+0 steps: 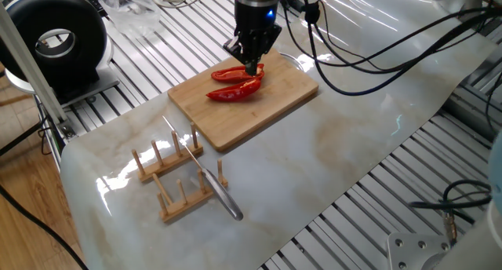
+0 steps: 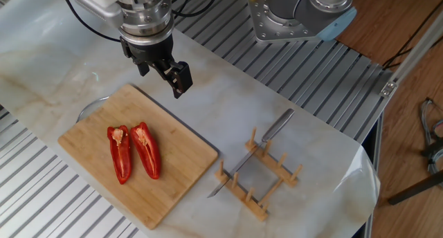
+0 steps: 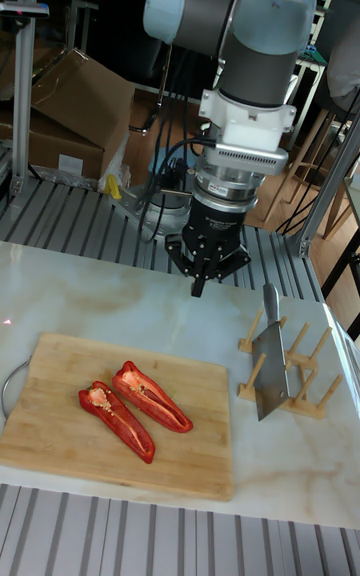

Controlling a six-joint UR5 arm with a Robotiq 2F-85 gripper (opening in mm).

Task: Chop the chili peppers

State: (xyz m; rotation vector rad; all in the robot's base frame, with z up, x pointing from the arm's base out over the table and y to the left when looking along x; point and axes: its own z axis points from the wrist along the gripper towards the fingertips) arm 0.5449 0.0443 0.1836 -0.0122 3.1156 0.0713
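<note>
On bamboo cutting board (image 2: 176, 170), chili peppers (image 2: 133, 151) laid as two long halves, cut side up, side by side. No chopping done; small pieces not yet made. Knife (image 2: 250, 153) left resting on wooden rack (image 2: 266, 180), untouched. Gripper (image 2: 178, 79) held above board's far edge, fingers nearly closed, nothing grasped. Marble-patterned sheet spread over slatted metal table (image 1: 369, 199); cables, cardboard box noted behind.

Two fixed cameras look down on the worktop (image 1: 329, 152) from opposite sides, a third faces it low, all sharing the cutting board (image 2: 138, 162).
</note>
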